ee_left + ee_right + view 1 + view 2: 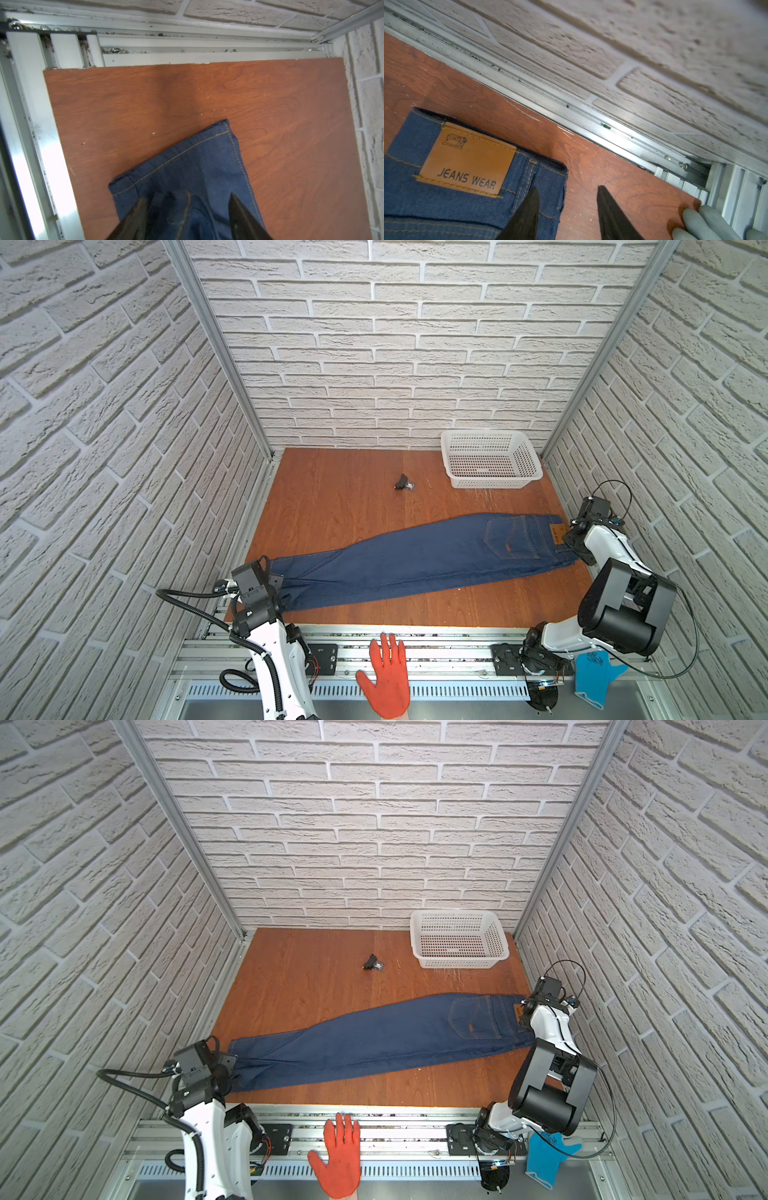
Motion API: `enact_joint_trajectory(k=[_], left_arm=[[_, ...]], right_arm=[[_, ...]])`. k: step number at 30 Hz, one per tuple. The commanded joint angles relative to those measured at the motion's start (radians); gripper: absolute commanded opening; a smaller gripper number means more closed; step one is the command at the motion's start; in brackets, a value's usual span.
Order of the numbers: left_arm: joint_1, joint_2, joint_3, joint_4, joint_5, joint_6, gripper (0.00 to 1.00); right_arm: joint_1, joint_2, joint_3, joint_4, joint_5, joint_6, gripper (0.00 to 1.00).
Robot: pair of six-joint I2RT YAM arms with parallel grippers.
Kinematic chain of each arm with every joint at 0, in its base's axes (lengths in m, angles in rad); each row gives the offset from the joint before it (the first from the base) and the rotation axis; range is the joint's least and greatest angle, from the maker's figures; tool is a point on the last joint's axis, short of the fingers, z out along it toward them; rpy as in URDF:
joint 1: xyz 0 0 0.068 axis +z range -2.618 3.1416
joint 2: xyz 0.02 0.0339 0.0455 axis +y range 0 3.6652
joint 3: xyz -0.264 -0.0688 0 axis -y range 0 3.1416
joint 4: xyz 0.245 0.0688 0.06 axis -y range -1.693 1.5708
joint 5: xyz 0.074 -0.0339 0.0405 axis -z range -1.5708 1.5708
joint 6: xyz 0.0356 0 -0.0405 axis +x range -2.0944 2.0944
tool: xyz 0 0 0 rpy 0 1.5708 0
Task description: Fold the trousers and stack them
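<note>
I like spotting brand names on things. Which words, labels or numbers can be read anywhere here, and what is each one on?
"JEANS WEAR": on the tan patch at the waist of the trousers, under a small sewing-machine drawing.
Dark marking on the blue glove: too blurred to read.
Small orange tab on the back pocket: too small to read.
Nothing else legible.
</note>
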Motion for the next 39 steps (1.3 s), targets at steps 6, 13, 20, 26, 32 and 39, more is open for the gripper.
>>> enact_joint_trajectory(k=[6,13,20,26,32,39], left_arm=[[-0.005,0.057,0.147,-0.009,0.103,-0.067,0.85],[-0.043,0.133,0.113,-0.031,0.247,-0.094,0.8],[-0.062,0.111,-0.001,-0.028,0.245,-0.131,0.82],[-0.104,0.182,-0.084,0.085,0.217,-0.171,0.79],[-0.156,0.312,-0.102,0.193,0.177,-0.172,0.75],[-0.175,0.518,-0.058,0.321,0.186,-0.102,0.71]], right_arm=[[0.13,-0.158,0.065,-0.071,-0.073,0.069,0.53],[0.364,-0.171,0.045,-0.122,-0.261,0.187,0.52],[0.532,-0.091,-0.008,-0.106,-0.404,0.259,0.45],[0.563,0.04,-0.015,-0.075,-0.447,0.25,0.4],[0.557,0.123,-0.021,-0.067,-0.433,0.248,0.4],[0.479,0.19,-0.083,-0.026,-0.478,0.303,0.43]])
